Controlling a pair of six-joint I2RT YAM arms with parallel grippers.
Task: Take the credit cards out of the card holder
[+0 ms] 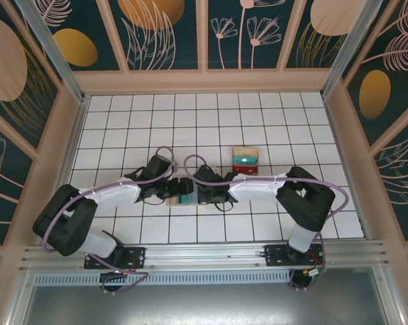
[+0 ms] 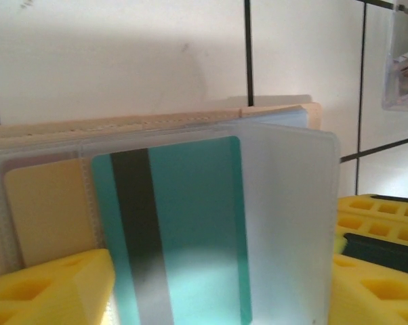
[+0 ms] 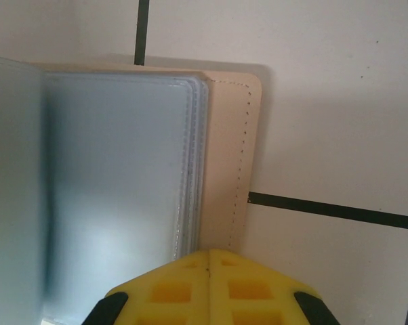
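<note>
— Left gripper (image 2: pixel 224 277)?
— Fingers spread, flanking the teal card (image 2: pixel 190 217) on the open card holder (image 2: pixel 55 128) just ahead, ready to grab it.
— Right gripper (image 3: pixel 209 281)?
— Pressed together at the holder's tan edge, probably steadying it.

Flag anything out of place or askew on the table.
Only mild oddities. The loose credit cards beyond the right arm lie staggered, not squared. On the card holder, a clear sleeve is partly lifted beside the teal card. No damage visible.
</note>
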